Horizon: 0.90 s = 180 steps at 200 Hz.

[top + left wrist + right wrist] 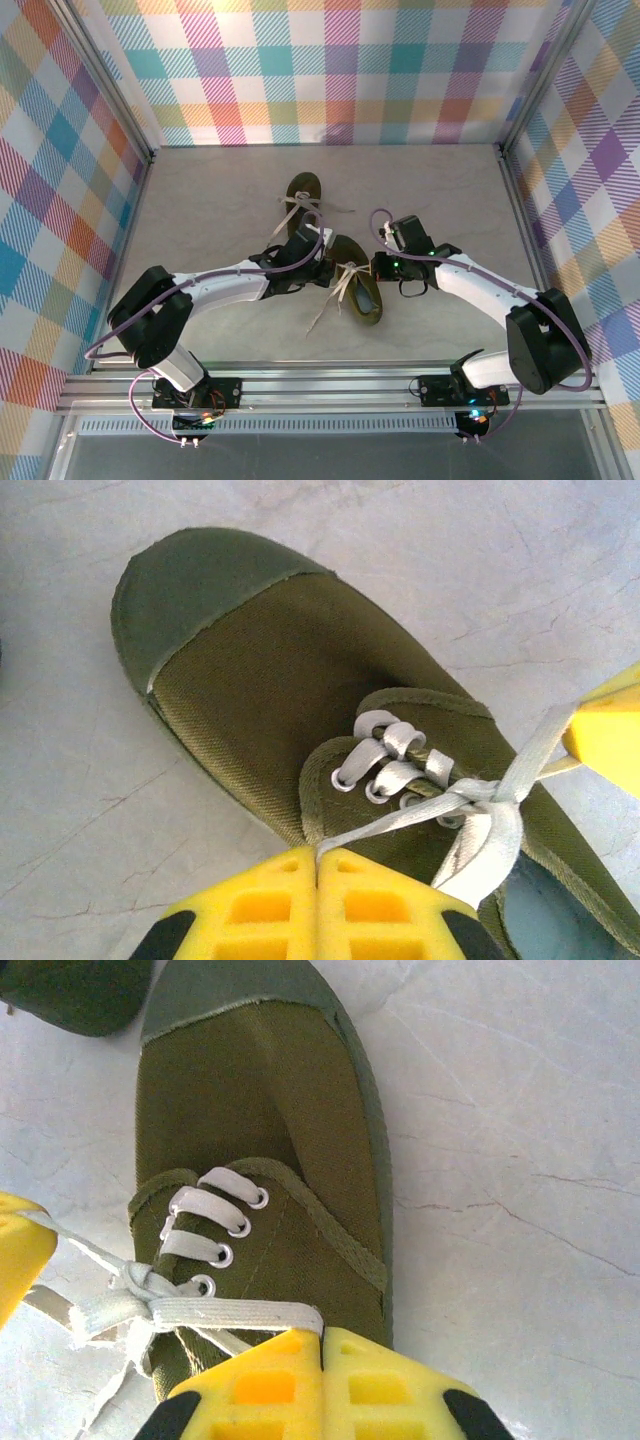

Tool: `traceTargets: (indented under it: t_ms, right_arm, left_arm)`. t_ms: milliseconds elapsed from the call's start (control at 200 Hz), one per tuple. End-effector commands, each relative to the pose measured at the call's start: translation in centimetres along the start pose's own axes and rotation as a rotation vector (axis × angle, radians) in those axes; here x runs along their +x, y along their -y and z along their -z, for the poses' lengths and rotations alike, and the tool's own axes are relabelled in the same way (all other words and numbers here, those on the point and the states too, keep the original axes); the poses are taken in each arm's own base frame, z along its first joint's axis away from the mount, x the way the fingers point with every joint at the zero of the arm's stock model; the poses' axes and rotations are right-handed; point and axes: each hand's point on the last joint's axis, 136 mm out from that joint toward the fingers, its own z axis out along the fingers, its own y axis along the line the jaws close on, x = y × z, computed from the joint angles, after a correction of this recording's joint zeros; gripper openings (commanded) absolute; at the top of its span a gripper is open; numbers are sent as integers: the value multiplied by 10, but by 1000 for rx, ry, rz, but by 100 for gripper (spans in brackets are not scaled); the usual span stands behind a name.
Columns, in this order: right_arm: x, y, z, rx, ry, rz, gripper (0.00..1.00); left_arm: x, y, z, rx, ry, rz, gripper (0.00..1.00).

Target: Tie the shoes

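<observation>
Two dark olive shoes lie on the table. The far shoe (303, 190) has its pale laces spread loosely across it. The near shoe (364, 297) lies between my grippers. My left gripper (325, 262) is shut on one pale lace (400, 823) of the near shoe (260, 680), pinched at the fingertips (318, 856). My right gripper (379, 267) is shut on a lace loop (235, 1312) of the same shoe (280, 1110), held at its fingertips (322, 1333). The two laces cross in a knot (488, 794) over the eyelets, and both run taut from it.
Checked walls enclose the table on three sides, and a metal rail (330, 385) runs along the near edge. Loose lace ends (325, 310) trail on the table left of the near shoe. The heel of the far shoe (70, 995) lies close by.
</observation>
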Motion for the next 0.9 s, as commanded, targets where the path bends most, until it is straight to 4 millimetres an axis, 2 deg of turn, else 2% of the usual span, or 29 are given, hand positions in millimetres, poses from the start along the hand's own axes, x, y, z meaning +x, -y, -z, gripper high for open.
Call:
traceTargets:
  t_ms: [0, 315, 430, 480, 505, 540, 605, 665, 765, 895]
  right_arm:
    - [14, 31, 6, 170, -63, 25, 0]
    - [20, 42, 4, 248, -107, 45, 0]
    - [11, 25, 12, 196, -28, 84, 2]
    - [13, 19, 17, 174, -22, 83, 29]
    - [15, 18, 20, 173, -22, 83, 40]
    - [19, 17, 23, 177, -30, 81, 49]
    - [33, 13, 25, 170, -61, 84, 60]
    - [49, 10, 23, 168, -109, 88, 64]
    - [69, 5, 16, 164, -163, 97, 65]
    - [78, 10, 1, 188, -218, 105, 65]
  left_arm:
    - [10, -37, 3, -108, -29, 67, 0]
    - [21, -47, -1, -124, -67, 90, 0]
    - [10, -20, 2, 9, -44, 78, 0]
    - [2, -15, 8, 33, -11, 81, 25]
    - [-3, -15, 12, 29, 8, 84, 38]
    - [-9, -18, 18, 6, 38, 92, 50]
    - [-20, -24, 31, -38, 87, 102, 64]
    - [-28, -33, 44, -90, 133, 116, 69]
    - [-34, -48, 61, -145, 188, 145, 70]
    - [-36, -66, 79, -194, 225, 187, 69]
